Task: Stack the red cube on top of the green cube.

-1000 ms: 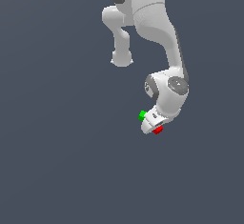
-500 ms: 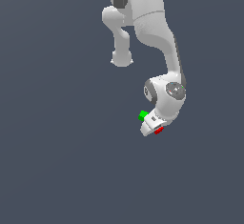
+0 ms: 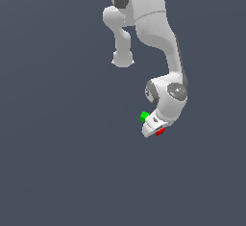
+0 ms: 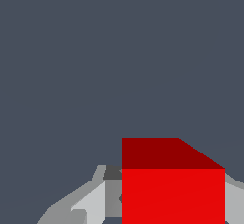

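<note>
In the exterior view, the white arm bends down and its jaws (image 3: 153, 129) sit low over the gray bench (image 3: 57, 172). The red cube (image 3: 160, 132) peeks out from under the jaws on the exterior view's right. The green cube (image 3: 144, 117) sits just beside the jaws on the other side, toward the exterior view's left and a little farther back. The two cubes are near each other, with the white hand between them. From here I cannot tell if the jaws are squeezed or loose. In the wrist view, the red cube (image 4: 172, 194) fills the space right in front of the camera, and a gray finger (image 4: 90, 199) shows beside it. It looks like the cube is between the jaws, but I cannot tell if they are gripping it. The green cube is not seen here. I think the red cube must go up and then a short way sideways toward the green one.
</note>
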Controlling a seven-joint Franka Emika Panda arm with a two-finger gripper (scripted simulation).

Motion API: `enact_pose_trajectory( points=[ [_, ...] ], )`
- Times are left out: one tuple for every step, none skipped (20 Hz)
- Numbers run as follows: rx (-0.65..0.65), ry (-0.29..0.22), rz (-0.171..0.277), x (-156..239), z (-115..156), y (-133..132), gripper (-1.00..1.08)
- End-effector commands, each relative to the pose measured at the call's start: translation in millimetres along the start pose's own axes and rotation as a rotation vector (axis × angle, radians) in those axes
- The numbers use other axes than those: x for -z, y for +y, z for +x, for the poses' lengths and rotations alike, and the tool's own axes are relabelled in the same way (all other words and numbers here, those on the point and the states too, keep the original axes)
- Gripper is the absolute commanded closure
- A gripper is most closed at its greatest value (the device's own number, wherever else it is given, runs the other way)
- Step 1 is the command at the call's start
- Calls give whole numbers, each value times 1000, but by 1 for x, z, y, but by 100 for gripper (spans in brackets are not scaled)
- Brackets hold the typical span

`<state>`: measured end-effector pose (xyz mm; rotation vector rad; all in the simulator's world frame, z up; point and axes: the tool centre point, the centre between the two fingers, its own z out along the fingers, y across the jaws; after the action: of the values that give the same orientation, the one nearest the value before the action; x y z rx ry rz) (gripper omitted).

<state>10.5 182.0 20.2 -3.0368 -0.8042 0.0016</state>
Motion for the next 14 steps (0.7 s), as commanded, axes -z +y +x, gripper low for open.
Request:
enact_pose_trajectory(
  points=[
    [0,1,0,3,0,0,108],
    [0,1,0,5,0,0,108],
    [0,1,0,7,0,0,108],
    [0,1,0,11,0,0,108],
    [0,1,0,15,0,0,108],
    [0,1,0,19,-1,0,108],
    [0,1,0,25,-1,0,108],
    [0,1,0,31,-1,0,108],
    [0,1,0,38,-1,0,108],
    [0,1,0,45,-1,0,108],
    [0,1,0,53,-1,0,108],
    [0,1,0,60,-1,0,108],
    [0,1,0,67,-1,0,108],
    [0,1,0,73,-1,0,108]
  ],
)
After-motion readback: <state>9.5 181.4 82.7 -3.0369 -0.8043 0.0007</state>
